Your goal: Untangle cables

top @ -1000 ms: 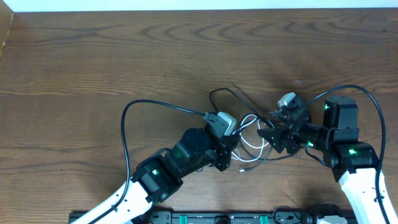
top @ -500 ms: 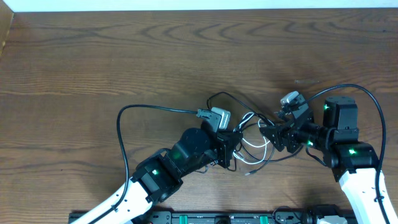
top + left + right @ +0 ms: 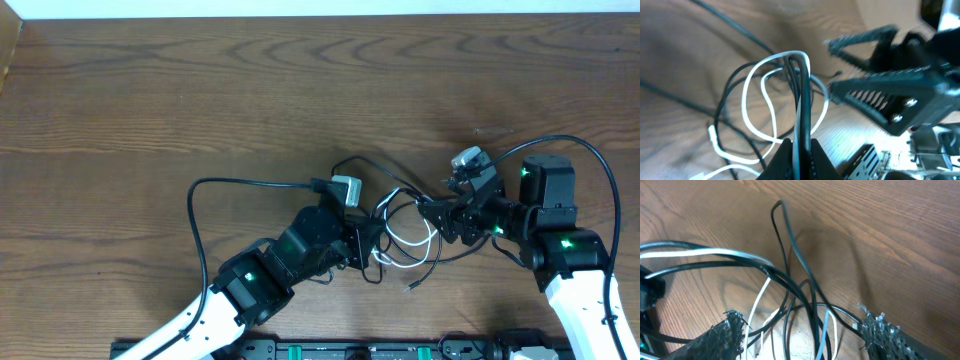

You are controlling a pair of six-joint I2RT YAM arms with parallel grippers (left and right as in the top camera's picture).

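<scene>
The cables [image 3: 405,228] lie tangled at the table's middle front, between my two grippers: several thin black cords and one white cord [image 3: 412,242], with a small plug end [image 3: 408,287] trailing toward the front. My left gripper [image 3: 366,240] is shut on a bundle of black cords [image 3: 801,105] and lifts them; the white cord [image 3: 746,95] loops beside them. My right gripper [image 3: 433,217] is open at the tangle's right side. Its two fingers [image 3: 802,335] straddle several black cords [image 3: 790,255] and the white cord [image 3: 756,307] without closing on them.
Thick black arm wires loop over the table at the left [image 3: 200,215] and at the right [image 3: 590,150]. A black rail [image 3: 330,350] runs along the front edge. The brown wooden table [image 3: 200,90] stretches to the back.
My left gripper has turned in place with the black cords in it. The tangle has spread and the plug end has slid toward the front right. The right gripper has barely moved.
</scene>
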